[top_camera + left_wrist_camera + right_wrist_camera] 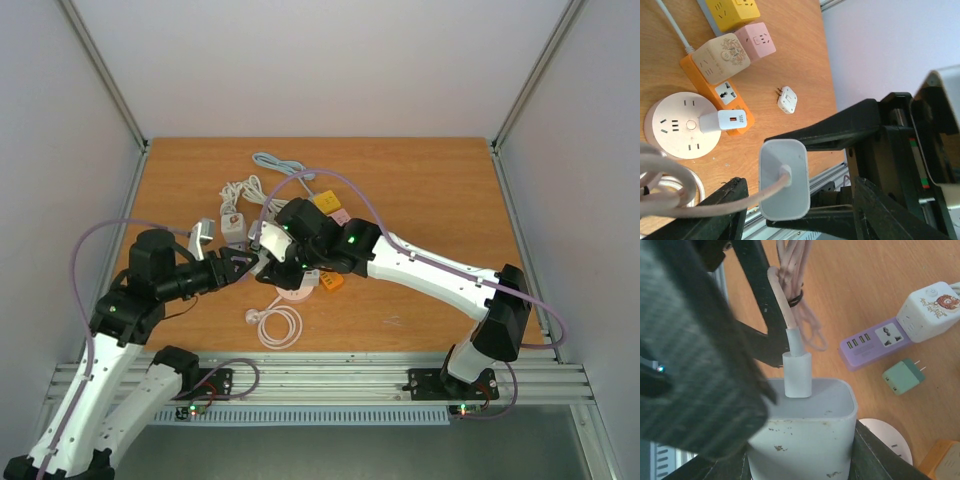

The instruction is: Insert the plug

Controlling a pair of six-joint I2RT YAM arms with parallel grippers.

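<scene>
A white charger plug with a pink cable is held above the table. My right gripper is shut on it, one finger on each side. In the left wrist view the plug hangs between the right gripper's black fingers. My left gripper is open, its fingers wide on either side of the plug and not touching it. A round pink socket block lies below, with a white adapter plugged in. From above, both grippers meet at the plug behind and left of the round block.
An orange power strip carries a cream cube, with pink and yellow cubes behind. A small white adapter lies loose. A purple strip and a green adapter lie nearby. Coiled cable lies near the front.
</scene>
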